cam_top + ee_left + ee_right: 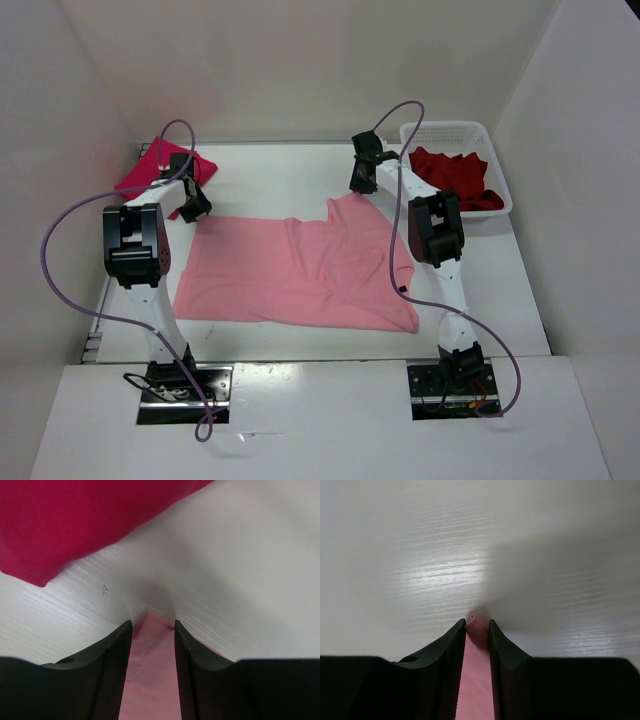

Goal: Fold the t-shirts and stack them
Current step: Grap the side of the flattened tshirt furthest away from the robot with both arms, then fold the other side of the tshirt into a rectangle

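- White table (270, 170): pale pink shirt (300, 270) spread at centre, crimson-pink shirt (150, 170) at 10 o'clock, dark red shirt (455, 175) in the basket (445, 128) at 2.
- Right gripper (360, 185) is clamped on the pale pink shirt's 1 o'clock corner. Left gripper (193, 210) straddles its 10 o'clock corner; I cannot tell whether it pinches.
- Best to confirm both holds, then lift evenly toward 6 o'clock, edge taut.

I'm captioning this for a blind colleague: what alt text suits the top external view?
A pale pink t-shirt lies spread on a table, its far right corner gripped by the right pincer, the left pincer straddling its far left corner. A crimson t-shirt lies far left; a dark red t-shirt fills a white basket far right.
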